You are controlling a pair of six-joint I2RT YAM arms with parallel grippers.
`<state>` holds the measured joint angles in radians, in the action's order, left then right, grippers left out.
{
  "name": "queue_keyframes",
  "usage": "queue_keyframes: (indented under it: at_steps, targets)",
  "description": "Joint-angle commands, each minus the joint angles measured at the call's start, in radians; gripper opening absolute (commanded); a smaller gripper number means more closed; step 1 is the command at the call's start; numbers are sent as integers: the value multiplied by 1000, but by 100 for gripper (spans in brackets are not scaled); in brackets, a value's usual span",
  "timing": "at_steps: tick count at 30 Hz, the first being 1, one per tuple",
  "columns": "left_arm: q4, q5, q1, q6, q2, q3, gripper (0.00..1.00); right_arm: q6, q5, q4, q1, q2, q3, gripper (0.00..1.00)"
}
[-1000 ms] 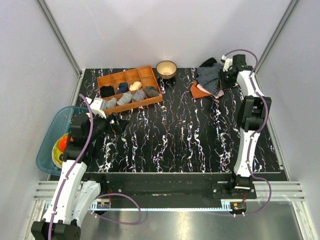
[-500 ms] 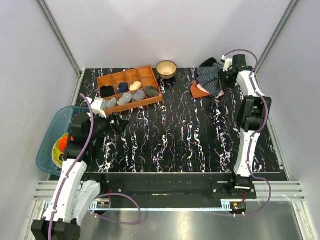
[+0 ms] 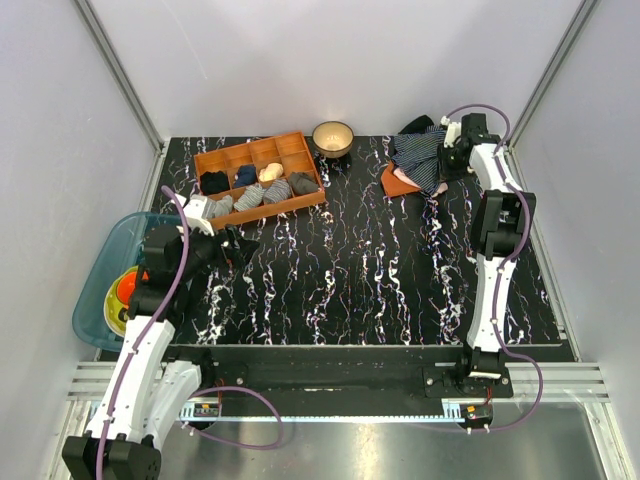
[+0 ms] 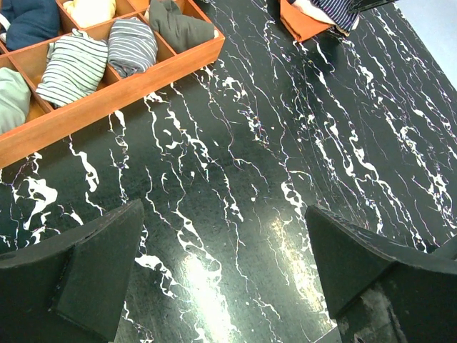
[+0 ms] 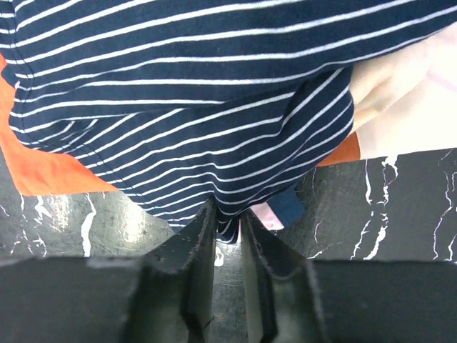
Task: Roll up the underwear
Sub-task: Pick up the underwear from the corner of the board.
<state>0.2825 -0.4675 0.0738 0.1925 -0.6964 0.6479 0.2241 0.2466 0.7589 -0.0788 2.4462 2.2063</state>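
Observation:
The underwear (image 3: 420, 154) is dark navy with pale pinstripes and lies crumpled on top of a garment pile at the back right. In the right wrist view it (image 5: 178, 107) fills the upper frame. My right gripper (image 3: 453, 152) reaches in from the pile's right side. Its jaws (image 5: 227, 214) stand nearly together, pinching the hanging lower edge of the underwear. My left gripper (image 3: 233, 250) is open and empty, low over the table at the left. Its fingers (image 4: 93, 264) are spread wide over bare marble in the left wrist view.
An orange cloth (image 3: 397, 183) and pink and cream garments (image 5: 407, 93) lie under the underwear. A wooden divided box (image 3: 298, 155) with rolled cloths stands back left. A bowl (image 3: 332, 137) stands beside it. A blue bin (image 3: 100, 280) sits off the left edge.
My right wrist has shifted slightly to the left with the underwear's edge in its jaws. The left arm has barely moved.

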Motion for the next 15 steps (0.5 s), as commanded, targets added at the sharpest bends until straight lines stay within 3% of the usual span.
queue_keyframes:
  at_steps: [1, 9, 15]
  targets:
    - [-52, -20, -6, 7, -5, 6, 99, -3, 5, 17, -3, -21, 58, 21]
    - [-52, -26, -8, 8, -3, 6, 99, 20, -21, -44, -3, -153, -52, 2]
    - [-52, -31, -8, 12, 3, 4, 99, 44, -23, -79, -3, -239, -137, 0]
